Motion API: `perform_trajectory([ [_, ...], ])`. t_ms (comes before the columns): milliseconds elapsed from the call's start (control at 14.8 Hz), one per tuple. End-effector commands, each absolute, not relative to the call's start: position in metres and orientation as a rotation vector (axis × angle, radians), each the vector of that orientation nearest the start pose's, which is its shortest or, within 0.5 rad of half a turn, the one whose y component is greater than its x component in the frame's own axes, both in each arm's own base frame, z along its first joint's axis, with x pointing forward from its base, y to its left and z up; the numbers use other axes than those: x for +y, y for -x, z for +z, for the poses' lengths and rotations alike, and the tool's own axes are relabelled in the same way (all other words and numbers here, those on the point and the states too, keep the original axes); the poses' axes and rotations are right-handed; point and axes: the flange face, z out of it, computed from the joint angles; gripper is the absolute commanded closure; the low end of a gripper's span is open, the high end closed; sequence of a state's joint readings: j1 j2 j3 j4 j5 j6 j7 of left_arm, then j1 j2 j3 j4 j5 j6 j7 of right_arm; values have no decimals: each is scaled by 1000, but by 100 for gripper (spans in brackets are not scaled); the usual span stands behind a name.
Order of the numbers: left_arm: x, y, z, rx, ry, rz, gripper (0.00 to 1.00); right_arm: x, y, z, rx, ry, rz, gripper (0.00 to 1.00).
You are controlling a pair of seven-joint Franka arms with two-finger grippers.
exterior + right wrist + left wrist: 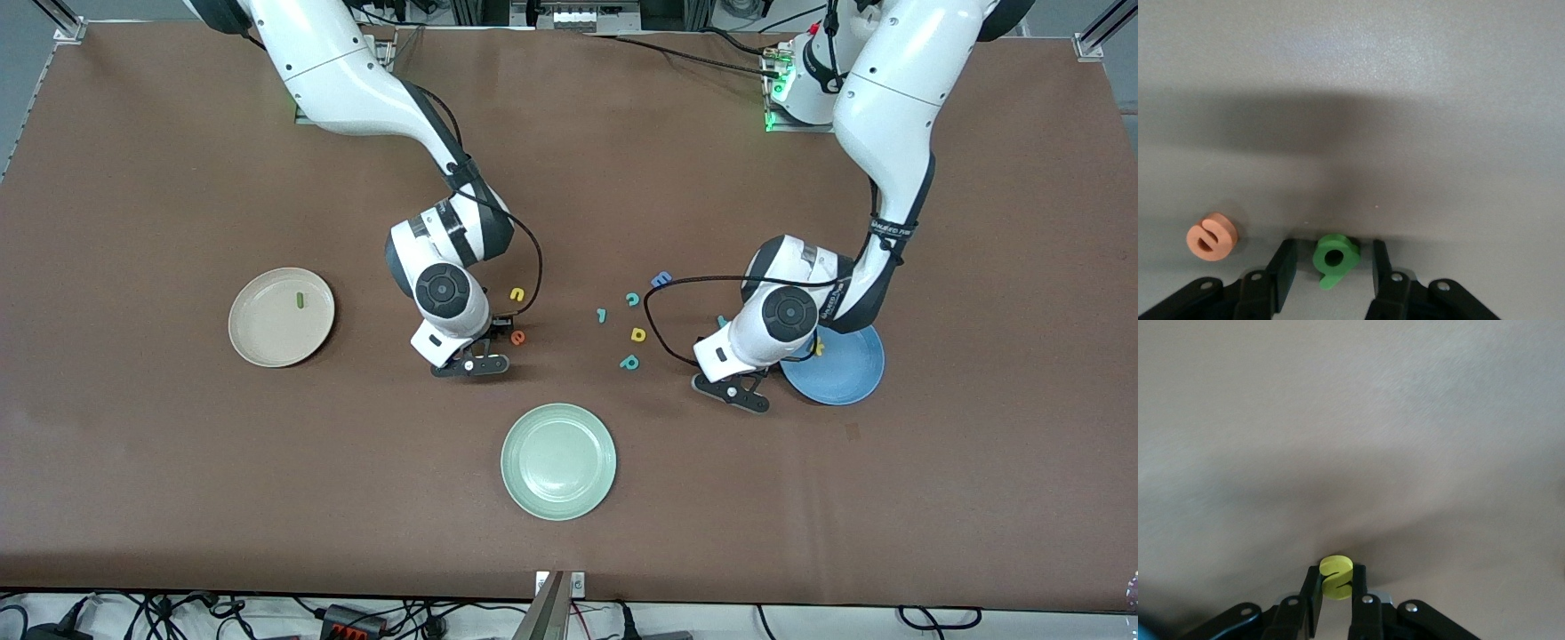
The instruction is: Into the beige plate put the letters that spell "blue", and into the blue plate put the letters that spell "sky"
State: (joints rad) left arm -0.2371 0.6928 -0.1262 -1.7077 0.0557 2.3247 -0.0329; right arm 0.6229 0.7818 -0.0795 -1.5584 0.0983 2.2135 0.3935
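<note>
L gripper (1336, 587) was pinched on yellow s (1336, 577), R gripper (1333, 267) stood open astride green b (1335, 259), mid-table; b could squirt free if nipped off-centre.

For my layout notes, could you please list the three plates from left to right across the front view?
beige plate → pale green plate → blue plate

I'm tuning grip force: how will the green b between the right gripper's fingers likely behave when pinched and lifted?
The green b looks like thick matte foam, so probably light and slightly squashy. Lying flat, it shouldn't roll. Though the right gripper straddles it about evenly, it may twist.
</note>
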Motion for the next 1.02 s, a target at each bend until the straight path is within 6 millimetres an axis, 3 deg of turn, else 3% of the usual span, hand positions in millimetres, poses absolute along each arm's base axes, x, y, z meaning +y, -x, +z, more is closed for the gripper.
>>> perform_trajectory([
  [0, -168, -638, 257, 510, 3097, 212, 93, 368, -586, 176, -151, 3185, 174, 57],
  [136, -129, -635, 276, 532, 3082, 331, 93, 365, -588, 176, -151, 3185, 175, 72],
  [271, -88, -628, 273, 509, 3076, 469, 93, 361, -591, 177, -157, 3183, 172, 85],
  [542, -72, -607, 241, 477, 3068, 555, 88, 343, -603, 187, -83, 3184, 155, 89],
  [610, -60, -605, 234, 457, 3080, 539, 87, 336, -609, 200, -72, 3178, 138, 89],
  [678, -53, -605, 231, 440, 3090, 520, 79, 322, -616, 211, -62, 3175, 130, 89],
  [813, -55, -605, 231, 444, 3090, 515, 18, 290, -617, 231, -9, 3190, 201, 89],
  [881, -56, -605, 234, 449, 3090, 510, 0, 272, -618, 242, -12, 3187, 224, 89],
  [949, -61, -606, 237, 451, 3088, 503, 0, 253, -615, 250, -35, 3185, 249, 89],
])
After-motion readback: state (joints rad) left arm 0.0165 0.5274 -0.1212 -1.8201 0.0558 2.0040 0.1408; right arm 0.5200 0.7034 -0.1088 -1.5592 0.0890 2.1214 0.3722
